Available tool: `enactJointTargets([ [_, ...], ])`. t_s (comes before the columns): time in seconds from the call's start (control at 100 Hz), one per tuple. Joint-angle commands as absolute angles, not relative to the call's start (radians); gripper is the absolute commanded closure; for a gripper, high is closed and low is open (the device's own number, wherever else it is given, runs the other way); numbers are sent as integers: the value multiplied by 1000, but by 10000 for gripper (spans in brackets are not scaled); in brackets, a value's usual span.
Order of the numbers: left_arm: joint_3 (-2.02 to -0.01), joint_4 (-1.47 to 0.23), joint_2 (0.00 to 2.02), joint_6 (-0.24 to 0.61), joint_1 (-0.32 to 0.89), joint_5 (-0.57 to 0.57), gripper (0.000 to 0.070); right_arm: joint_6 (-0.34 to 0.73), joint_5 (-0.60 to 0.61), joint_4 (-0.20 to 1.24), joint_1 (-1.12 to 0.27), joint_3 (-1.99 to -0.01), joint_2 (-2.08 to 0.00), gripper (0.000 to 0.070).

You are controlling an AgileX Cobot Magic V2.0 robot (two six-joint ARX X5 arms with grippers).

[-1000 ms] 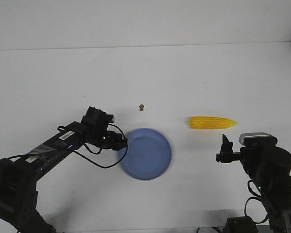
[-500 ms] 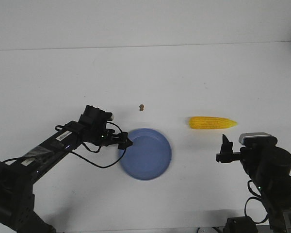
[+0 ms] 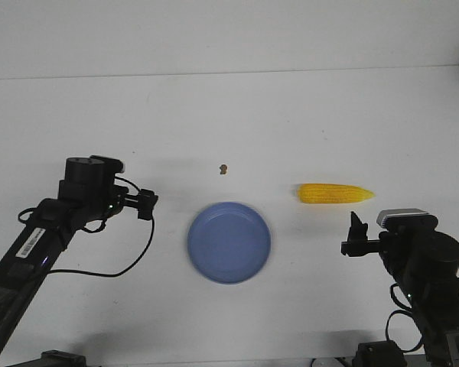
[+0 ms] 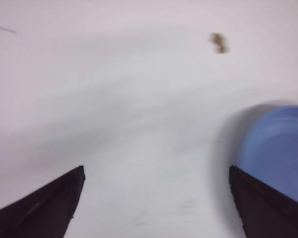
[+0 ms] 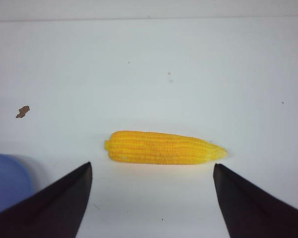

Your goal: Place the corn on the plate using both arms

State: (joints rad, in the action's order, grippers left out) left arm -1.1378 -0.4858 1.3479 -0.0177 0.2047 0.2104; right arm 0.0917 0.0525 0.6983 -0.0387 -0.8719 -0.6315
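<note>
The yellow corn lies on its side on the white table, right of the light blue plate. In the right wrist view the corn lies just beyond my open, empty right gripper. In the front view the right gripper sits a little nearer than the corn's tip. My left gripper is left of the plate, apart from it. In the blurred left wrist view it is open and empty, with the plate's rim beside one finger.
A tiny brown speck lies on the table beyond the plate; it also shows in the left wrist view and the right wrist view. The white table's far edge meets the wall.
My left arm has drawn back to the left, away from the plate's rim it was at. The plate, corn and right arm have not moved.
</note>
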Motion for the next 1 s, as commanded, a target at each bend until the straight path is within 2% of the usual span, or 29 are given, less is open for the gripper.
enactJointTargets([
  [0.0, -1149, -485, 1315, -98, 195, 150, 111, 105, 54, 688, -39, -889, -636, 187],
  [0.13, -1149, -495, 1243, -135, 175, 68, 111, 105, 54, 688, -39, -889, -636, 187],
  [0.3, -1149, -500, 1194, -145, 148, 59, 111, 89, 52, 679, -39, -889, -639, 187],
  [0.42, -1149, -500, 1191, -137, 144, 59, 111, -13, 52, 654, -39, -890, -682, 186],
  [0.56, -1149, -501, 1191, -118, 144, 60, 111, -184, 53, 643, -41, -891, -783, 186],
  [0.67, -1149, -504, 1191, -113, 144, 60, 111, -289, 105, 652, -55, -894, -888, 186],
  [0.84, -1149, -502, 1191, -98, 144, 62, 111, -366, 93, 653, -97, -919, -1075, 183],
  [0.93, -1149, -501, 1191, -89, 144, 75, 111, -388, 86, 651, -99, -945, -1184, 128],
  [0.99, -1149, -501, 1191, -88, 144, 80, 111, -399, 86, 651, -99, -973, -1255, 121],
])
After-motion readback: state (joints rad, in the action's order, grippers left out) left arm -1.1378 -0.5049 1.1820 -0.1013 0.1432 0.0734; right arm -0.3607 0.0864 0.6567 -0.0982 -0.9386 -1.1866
